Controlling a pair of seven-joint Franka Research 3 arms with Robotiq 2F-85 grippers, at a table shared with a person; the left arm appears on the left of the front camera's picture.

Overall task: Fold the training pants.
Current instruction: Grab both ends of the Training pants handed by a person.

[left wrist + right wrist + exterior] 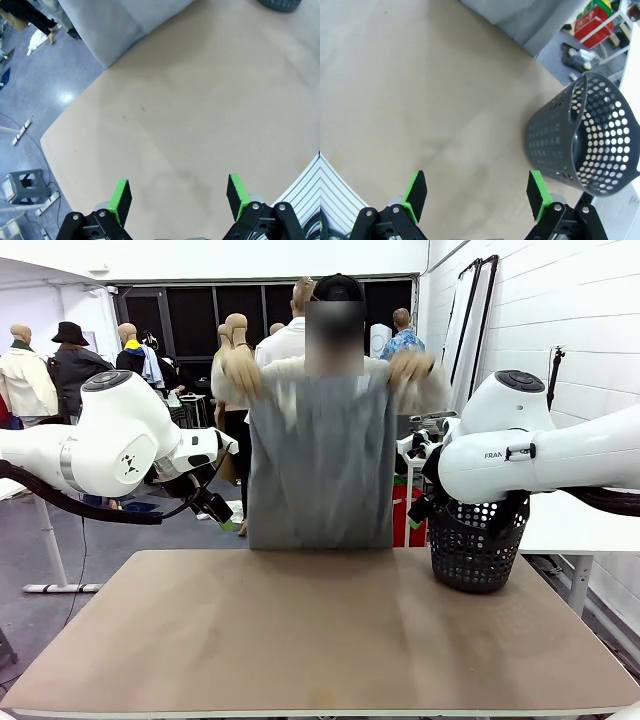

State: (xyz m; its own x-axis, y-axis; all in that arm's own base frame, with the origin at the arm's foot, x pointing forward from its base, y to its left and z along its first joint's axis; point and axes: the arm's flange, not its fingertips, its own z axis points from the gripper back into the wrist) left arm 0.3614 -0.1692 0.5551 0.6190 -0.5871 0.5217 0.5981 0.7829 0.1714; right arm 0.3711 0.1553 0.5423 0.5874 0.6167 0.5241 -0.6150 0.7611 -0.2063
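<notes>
A person at the far side holds up the training pants [320,470], light grey, with both raised hands [240,365]; the cloth hangs down to the table's far edge. The hanging fabric also shows at the top of the left wrist view [115,25] and of the right wrist view [520,20]. My left gripper [177,192] hovers open over bare tabletop at the left, with nothing between its green pads [120,197]. My right gripper [476,192] is open too, above the table beside the basket, and holds nothing.
A black perforated basket [475,550] stands at the table's far right corner, seen close in the right wrist view [590,140]. The brown table [320,640] stretches bare in front of me. Mannequins stand behind the person.
</notes>
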